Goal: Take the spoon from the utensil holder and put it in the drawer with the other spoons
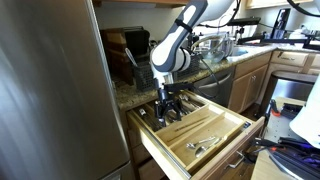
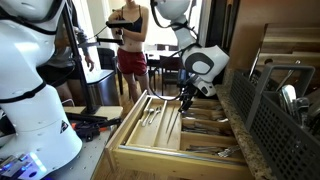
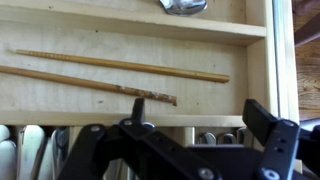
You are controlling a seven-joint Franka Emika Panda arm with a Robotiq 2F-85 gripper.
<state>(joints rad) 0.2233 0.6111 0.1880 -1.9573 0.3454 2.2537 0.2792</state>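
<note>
The gripper (image 3: pixel 203 112) hangs with its jaws wide apart above two chopsticks (image 3: pixel 120 66), holding nothing. A silvery spoon (image 3: pixel 184 5) shows only its bowl in the next compartment, apart from the fingers. Other spoons (image 3: pixel 28 150) lie beneath the gripper's body. The arm (image 1: pixel 172 50) reaches steeply down into the open drawer (image 1: pixel 215 122). The black utensil holder (image 2: pixel 285 125) stands on the counter, well apart.

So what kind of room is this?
Most likely a home kitchen: an open wooden cutlery drawer with dividers, a speckled stone countertop, and a black utensil basket standing on it.
</note>
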